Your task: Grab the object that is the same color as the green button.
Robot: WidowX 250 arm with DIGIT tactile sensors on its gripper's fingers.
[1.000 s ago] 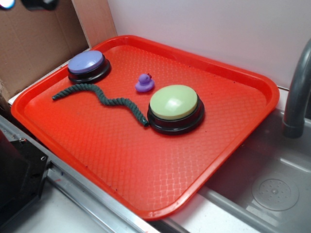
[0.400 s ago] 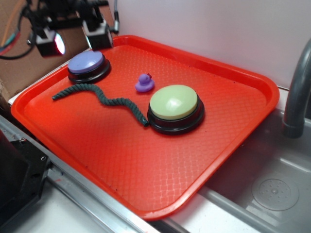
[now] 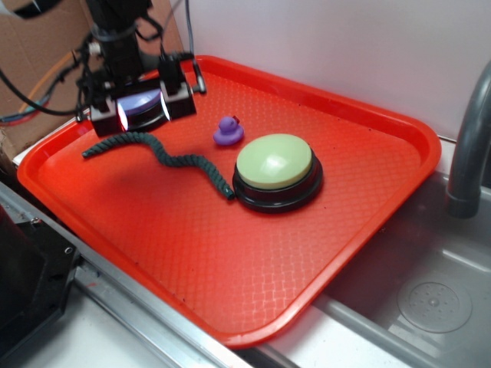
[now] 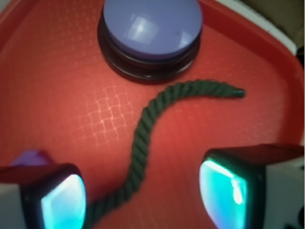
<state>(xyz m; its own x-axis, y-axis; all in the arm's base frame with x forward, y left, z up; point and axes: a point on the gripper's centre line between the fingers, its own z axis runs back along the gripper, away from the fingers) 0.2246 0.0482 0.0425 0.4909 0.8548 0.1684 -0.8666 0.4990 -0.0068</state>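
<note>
The dark green twisted rope (image 3: 165,159) lies in a wave across the red tray (image 3: 230,268), running from the left side toward the pale green button (image 3: 275,162) on its black base. In the wrist view the rope (image 4: 145,133) curves down between my two glowing pads (image 4: 64,202). My gripper (image 3: 142,107) hangs open over the rope's left part, in front of the purple-blue button (image 4: 151,29), holding nothing. It hides most of that button in the exterior view.
A small purple duck (image 3: 228,132) sits between the two buttons; a blur of it shows by the left pad (image 4: 31,157). Cardboard (image 3: 38,61) stands behind the tray's left edge. A grey sink (image 3: 433,299) and faucet (image 3: 468,146) lie to the right.
My gripper has come into view from the upper left and dropped down over the purple-blue button and the rope's left part. Nothing on the tray has moved.
</note>
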